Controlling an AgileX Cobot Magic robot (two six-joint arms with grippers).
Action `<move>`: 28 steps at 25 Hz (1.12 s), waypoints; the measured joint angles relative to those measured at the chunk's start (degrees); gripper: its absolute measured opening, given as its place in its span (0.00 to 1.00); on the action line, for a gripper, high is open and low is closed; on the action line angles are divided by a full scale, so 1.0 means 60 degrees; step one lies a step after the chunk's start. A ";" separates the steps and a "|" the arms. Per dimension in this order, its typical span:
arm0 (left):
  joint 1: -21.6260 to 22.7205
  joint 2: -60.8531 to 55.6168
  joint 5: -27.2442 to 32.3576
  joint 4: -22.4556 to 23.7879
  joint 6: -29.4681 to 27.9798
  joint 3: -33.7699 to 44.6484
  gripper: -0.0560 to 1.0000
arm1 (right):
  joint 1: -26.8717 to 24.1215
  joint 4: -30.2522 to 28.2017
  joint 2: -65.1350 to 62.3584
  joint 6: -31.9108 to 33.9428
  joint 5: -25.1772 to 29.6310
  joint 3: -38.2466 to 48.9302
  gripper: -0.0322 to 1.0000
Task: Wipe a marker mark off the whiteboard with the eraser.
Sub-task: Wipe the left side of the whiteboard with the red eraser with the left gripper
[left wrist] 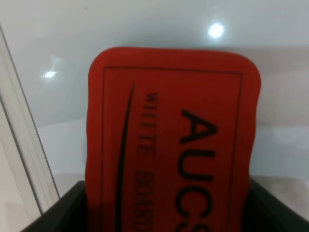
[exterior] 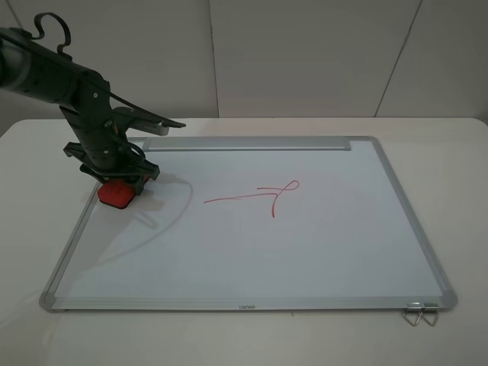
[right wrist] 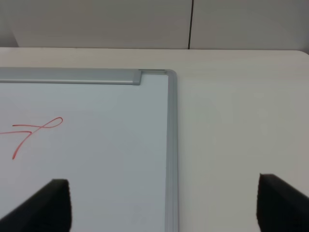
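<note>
Red eraser (exterior: 116,194) on whiteboard (exterior: 305,252), left edge

R end effector (right wrist: 164,193) wide apart | whiteboard (right wrist: 96,164) corner + tray strip (right wrist: 67,76) | red looped line (right wrist: 36,129) on brd

Bright, even overhead light in all views. Left arm (exterior: 84,99) casts faint, soft curved shadows on the whiteboard (exterior: 305,244). In the left wrist view there are two small glare spots on the board, and the eraser (left wrist: 169,145) is very close with slightly soft lettering. In the right wrist view the right gripper (right wrist: 164,203) fingers (right wrist: 43,208) are dark and blurred.
</note>
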 joint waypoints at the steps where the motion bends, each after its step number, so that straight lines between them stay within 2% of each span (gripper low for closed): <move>1: 0.0000 0.0000 -0.0018 0.0008 0.0000 0.0011 0.60 | 0.0000 0.0000 0.0000 0.0000 0.0000 0.0000 0.70; 5: -0.0233 -0.0019 -0.0238 -0.0055 0.0000 0.0033 0.60 | 0.0000 0.0000 0.0000 0.0000 0.0000 0.0000 0.70; 15: -0.2169 0.0059 -0.1413 -0.0799 0.0000 0.0063 0.60 | 0.0000 0.0000 0.0000 0.0000 0.0000 0.0000 0.70; 18: -0.2494 0.0079 -0.1620 -0.0963 0.0008 0.0083 0.60 | 0.0000 0.0000 0.0000 0.0000 0.0000 0.0000 0.70; 24: -0.2362 0.0089 -0.1648 -0.1026 0.0031 0.0083 0.60 | 0.0000 0.0000 0.0000 0.0000 0.0000 0.0000 0.70; 28: -0.1712 0.0089 -0.1741 -0.0941 0.0019 0.0176 0.60 | 0.0000 0.0000 0.0000 0.0000 0.0000 0.0000 0.70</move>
